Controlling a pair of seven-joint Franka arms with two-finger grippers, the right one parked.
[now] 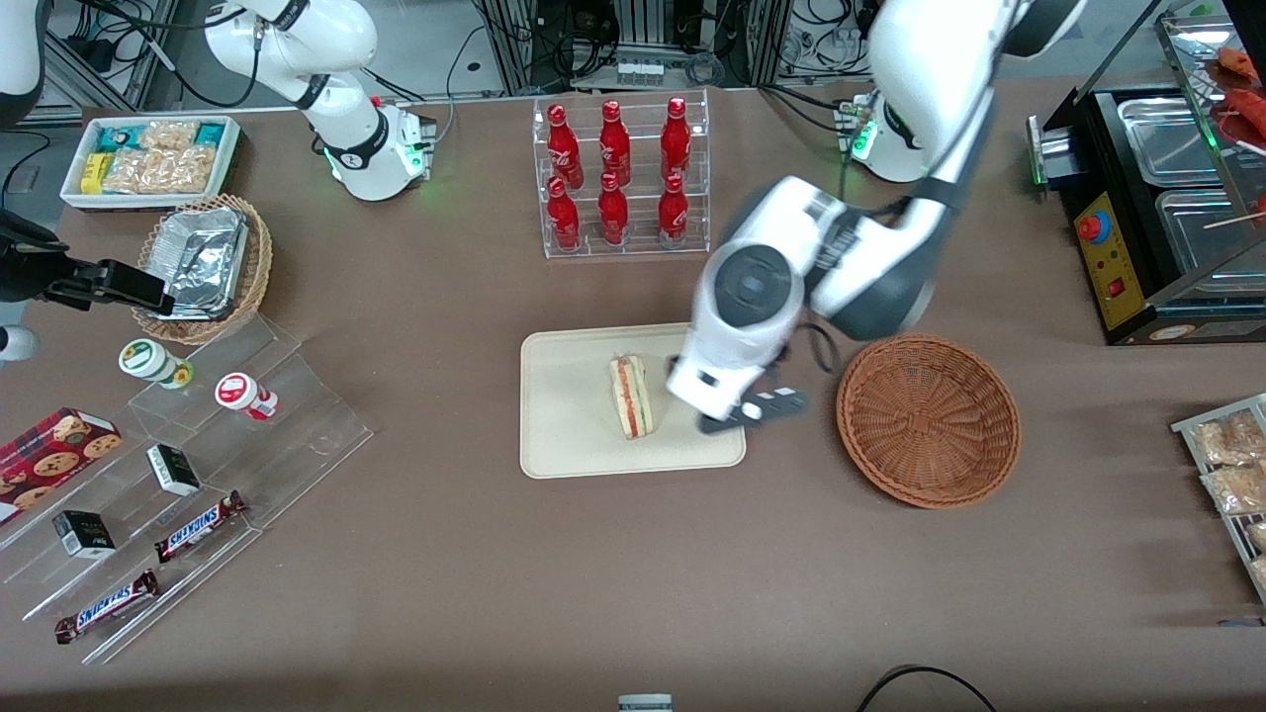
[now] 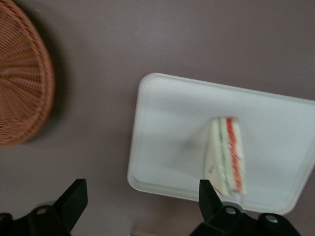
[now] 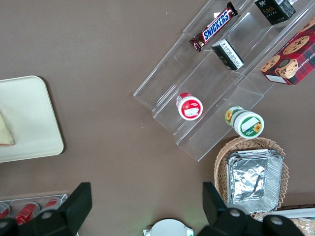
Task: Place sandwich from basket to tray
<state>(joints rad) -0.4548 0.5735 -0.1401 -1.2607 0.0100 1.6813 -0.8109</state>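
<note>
The work surface is a brown table covered with shop goods.

Nearest the front camera, toward the parked arm's end, clear stepped shelves carry chocolate bars, small dark boxes and a cookie box.

In the middle of the table lies the cream tray, flat, with rounded corners. The sandwich lies on the tray, about in its middle, with the red and green filling layers facing up. Nothing grips it.

The gripper hangs above the tray's edge on the working-arm side, just beside the sandwich and clear of it. In the left wrist view its two black fingers stand spread wide apart and hold nothing; tray and sandwich show beyond the right one's tip, below.

Beside the tray, toward the working arm's end, sits the round reddish-brown basket, with only bare wicker showing inside. Tray and basket are near each other but do not touch.

Farther from the front camera than the tray stands a clear rack of red bottles. Toward the parked arm's end sit a tan basket with foil trays and a white bin of snack packets.
</note>
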